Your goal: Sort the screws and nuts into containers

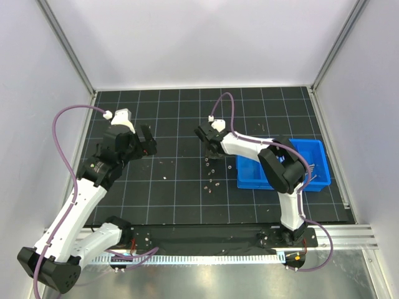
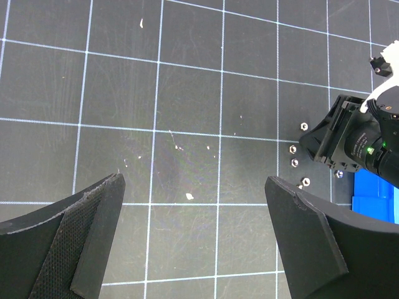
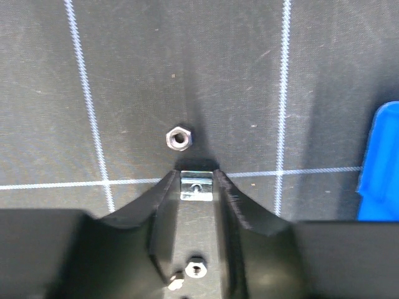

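Square nut (image 3: 196, 185) sits flat on mat (image 1: 156, 193), right on a white grid line and between the tips of the R gripper (image 3: 197, 175). Tips are drawn in and look pressed to both its sides: pinching it, not lifted yet.

Hex nut (image 3: 179, 137) lies just beyond the tips, apart from them. Two more nuts (image 3: 196, 269) lie under the wrist, back betw. the fingers. Top view shows a loose scatter of nuts (image 1: 212, 183) trailing from the gripper toward the arm bases, left of the blue tray (image 1: 312, 144).

Tray: near R edge of mat, R arm lying across it, so most of the inside is hidden. A pale sliver or two shows near its right end, poss. screws. Too small to tell, and can't say which compartment.

No screws made out on mat; the pale flecks there are too small to name.

L gripper (image 2: 193, 240) spread wide, holding nothing, hovering over bare mat well left of the scatter.

Progress, est.: early to mid. Several nuts left to move.
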### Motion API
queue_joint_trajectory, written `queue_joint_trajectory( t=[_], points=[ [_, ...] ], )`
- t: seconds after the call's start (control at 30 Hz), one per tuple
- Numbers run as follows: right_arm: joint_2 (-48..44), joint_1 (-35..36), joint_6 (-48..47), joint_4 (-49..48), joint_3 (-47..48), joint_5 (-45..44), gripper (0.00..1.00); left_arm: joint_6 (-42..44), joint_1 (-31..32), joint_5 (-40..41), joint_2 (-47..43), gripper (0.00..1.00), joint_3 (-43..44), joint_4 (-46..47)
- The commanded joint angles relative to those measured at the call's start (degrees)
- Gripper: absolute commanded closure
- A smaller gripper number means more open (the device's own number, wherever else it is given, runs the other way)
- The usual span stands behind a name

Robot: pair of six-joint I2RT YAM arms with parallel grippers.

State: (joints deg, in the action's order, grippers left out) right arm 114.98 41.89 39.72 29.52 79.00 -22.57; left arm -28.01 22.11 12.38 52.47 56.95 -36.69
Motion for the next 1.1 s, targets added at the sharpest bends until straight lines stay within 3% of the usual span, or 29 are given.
queue_joint_trajectory(
  t=[0.0,0.2,0.47,0.6,0.9,1.07],
  points=[
    [-1.60,0.04,1.58,-0.86,-1.83,0.51,0.67,0.59,-0.14,0.01,-0.52,0.00,0.09,1.88],
    [-2.74,0.04,0.45,1.41,0.01,-0.63,0.86,0.59,-0.14,0.01,-0.70,0.00,0.18,1.97],
    [-14.84,-0.66,-6.48,6.51,8.61,-5.81,0.89,0.59,-0.14,-0.08,-0.96,0.00,0.18,1.97],
    [-23.01,-5.14,-8.70,6.87,8.28,-6.69,0.89,0.50,-0.14,-0.43,-1.05,0.00,0.09,1.88],
    [-39.20,-30.25,-6.85,6.96,-13.41,-5.39,0.89,0.50,-0.22,-0.60,-1.14,0.00,0.18,2.06],
    [-43.26,-38.54,-6.68,4.59,-24.84,-1.78,0.89,0.41,-0.22,-0.60,-1.14,0.00,0.09,2.06]
  ],
)
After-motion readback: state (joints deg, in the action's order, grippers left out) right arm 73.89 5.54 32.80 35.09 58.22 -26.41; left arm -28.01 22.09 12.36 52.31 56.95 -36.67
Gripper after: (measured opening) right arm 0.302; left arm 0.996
